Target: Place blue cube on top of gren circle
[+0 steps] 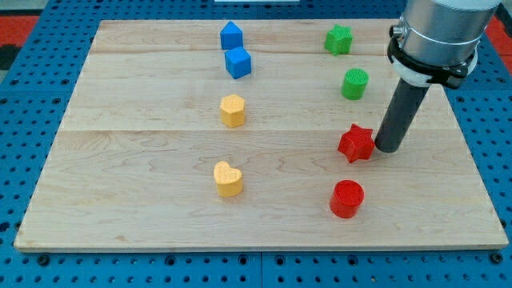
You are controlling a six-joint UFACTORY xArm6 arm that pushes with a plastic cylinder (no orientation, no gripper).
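Observation:
The blue cube [238, 62] sits near the view's top, left of centre. The green circle, a short cylinder [355, 83], stands at the upper right, well to the right of the cube. My tip [389, 149] rests on the board at the right, just right of a red star [356, 143] and almost touching it. The tip is below the green circle and far from the blue cube.
A blue triangular block [231, 34] sits just above the cube. A green star [338, 39] is at the top right. A yellow hexagon [233, 110] and a yellow heart [228, 178] are left of centre. A red cylinder [347, 198] is at the lower right.

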